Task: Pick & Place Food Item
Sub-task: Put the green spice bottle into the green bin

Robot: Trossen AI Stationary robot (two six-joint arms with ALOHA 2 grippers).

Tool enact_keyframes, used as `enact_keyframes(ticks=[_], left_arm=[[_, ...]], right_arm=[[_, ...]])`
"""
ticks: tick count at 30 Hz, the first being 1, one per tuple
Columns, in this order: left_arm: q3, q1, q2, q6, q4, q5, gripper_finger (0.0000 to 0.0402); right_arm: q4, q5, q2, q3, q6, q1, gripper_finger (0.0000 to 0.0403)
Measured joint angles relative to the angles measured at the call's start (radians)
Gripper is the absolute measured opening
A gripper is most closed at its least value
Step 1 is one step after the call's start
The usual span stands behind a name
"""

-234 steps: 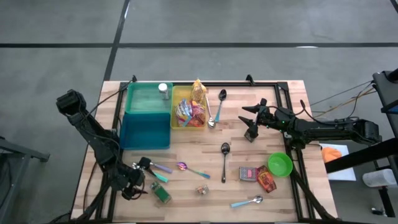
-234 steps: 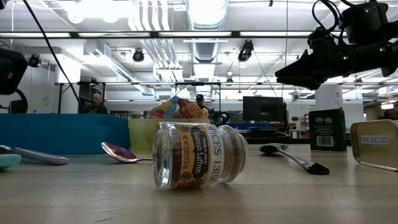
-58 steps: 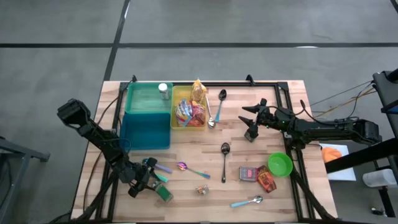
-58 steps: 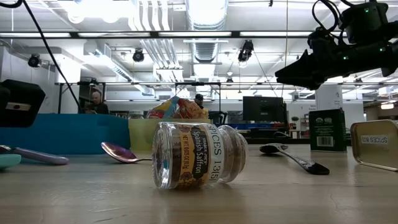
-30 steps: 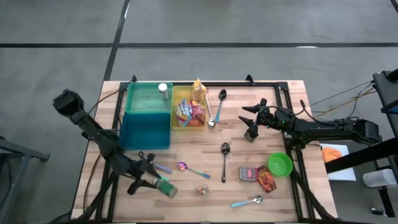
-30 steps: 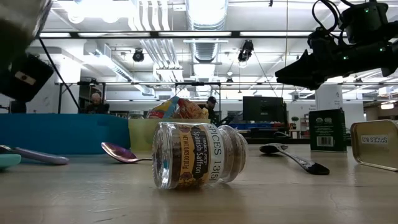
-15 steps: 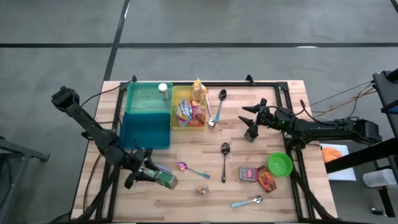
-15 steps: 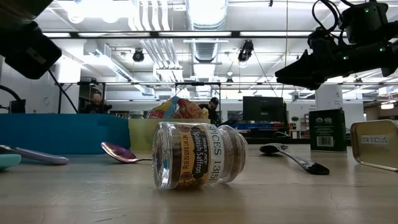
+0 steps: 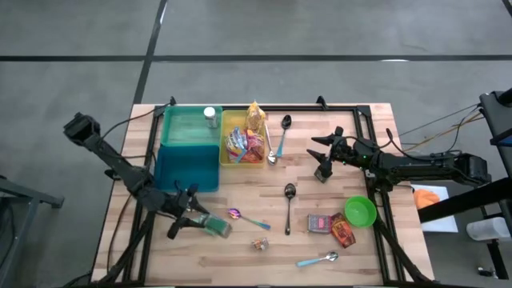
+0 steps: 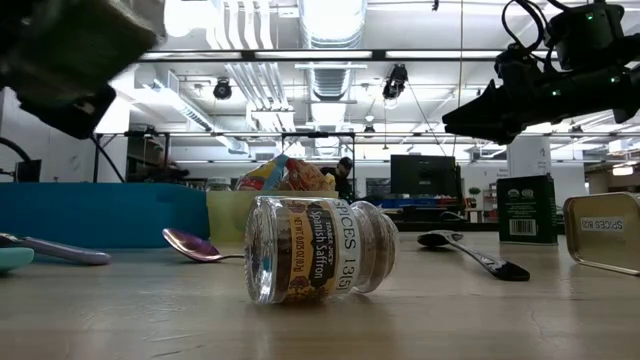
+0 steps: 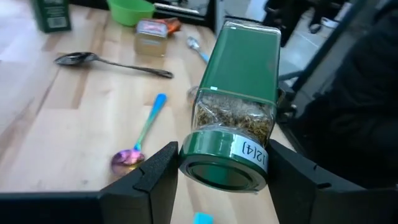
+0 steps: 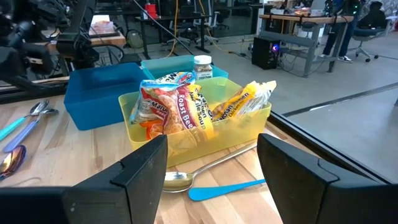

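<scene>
My left gripper [image 11: 214, 171] clamps the green-capped herb jar [image 9: 214, 227], lifted off the table, long axis pointing away from the fingers. Yellow bin [image 9: 226, 122] lies beyond. Right gripper [image 9: 322, 158] waits, jaws apart, empty.

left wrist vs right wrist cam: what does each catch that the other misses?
Left wrist only: the left hand shut on a green-lidded herb jar, a rainbow spoon on the wood below it, a black spoon, the green bowl.
Right wrist only: the yellow bin of snack packets, the blue bin beside it, a teal-green bin behind with a white-lidded jar, a steel spoon and another spoon's blue handle in front, the right hand open and empty.
Both: the wooden table.
</scene>
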Motion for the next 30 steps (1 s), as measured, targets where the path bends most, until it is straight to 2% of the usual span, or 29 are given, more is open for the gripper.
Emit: enact_keyframes(ticks=[6, 9, 14, 18, 23, 30], left_arm=[[0.001, 0.07, 0.0, -0.02, 0.001, 0.073, 0.0196], [0.041, 0.088, 0.0, -0.028, -0.048, 0.113, 0.0196], [0.176, 0.097, 0.025, -0.082, -0.264, 0.133, 0.0196], [0.301, 0.101, 0.113, -0.095, -0.414, 0.188, 0.0196], [0.477, 0.106, 0.235, -0.187, -0.629, 0.239, 0.0196], [0.721, 0.123, 0.324, -0.319, -0.899, 0.299, 0.0196]], right_arm=[[0.0, 0.0, 0.0, 0.0, 0.0, 0.0, 0.0246], [0.0, 0.0, 0.0, 0.0, 0.0, 0.0, 0.0246], [0.0, 0.0, 0.0, 0.0, 0.0, 0.0, 0.0247], [-0.001, 0.0, 0.0, 0.0, 0.0, 0.0, 0.0246], [0.0, 0.0, 0.0, 0.0, 0.0, 0.0, 0.0246], [0.0, 0.0, 0.0, 0.0, 0.0, 0.0, 0.0246]])
